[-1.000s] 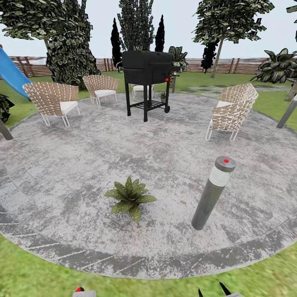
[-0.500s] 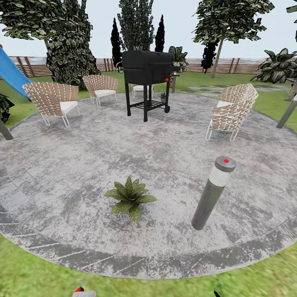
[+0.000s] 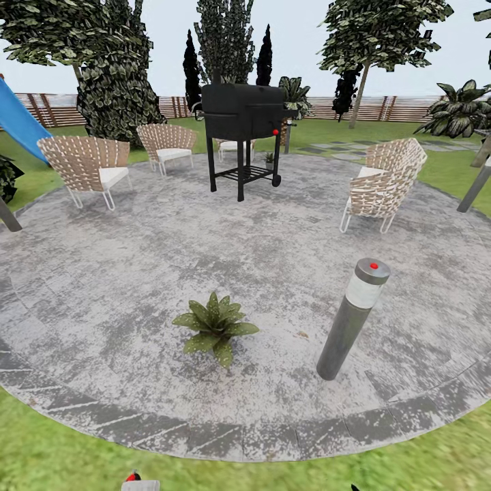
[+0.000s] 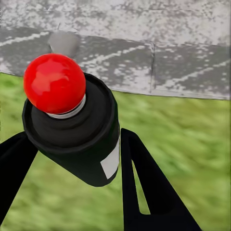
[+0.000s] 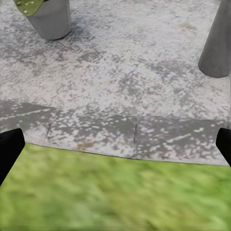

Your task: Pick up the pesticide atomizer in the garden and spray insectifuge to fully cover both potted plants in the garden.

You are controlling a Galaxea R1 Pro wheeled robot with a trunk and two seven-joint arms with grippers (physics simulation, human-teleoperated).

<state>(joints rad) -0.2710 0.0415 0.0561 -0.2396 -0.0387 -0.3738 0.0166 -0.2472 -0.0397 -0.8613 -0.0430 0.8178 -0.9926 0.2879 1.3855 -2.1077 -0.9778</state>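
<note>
My left gripper (image 4: pixel 72 163) is shut on the pesticide atomizer (image 4: pixel 72 120), a dark bottle with a white patch and a round red top; its red top (image 3: pixel 131 477) peeks in at the head view's lower edge. One potted plant (image 3: pixel 215 327), a low rosette of pointed green leaves, sits on the near part of the paved patio (image 3: pixel 245 259). Its grey pot (image 5: pixel 48 18) appears in the right wrist view. My right gripper (image 5: pixel 115 147) is open over the line between lawn and paving, its black fingers wide apart. A second small green plant (image 3: pixel 269 157) stands far off behind the grill.
A grey bollard lamp (image 3: pixel 351 320) with a red dot stands right of the plant; its base (image 5: pixel 219 43) shows in the right wrist view. A black grill (image 3: pixel 243 129) and woven tan chairs (image 3: pixel 88 167) (image 3: pixel 382 183) ring the far patio. Lawn lies under me.
The right gripper's dark fingertips have sunk almost out of the head view's lower edge. The plant, lamp and left arm have not moved.
</note>
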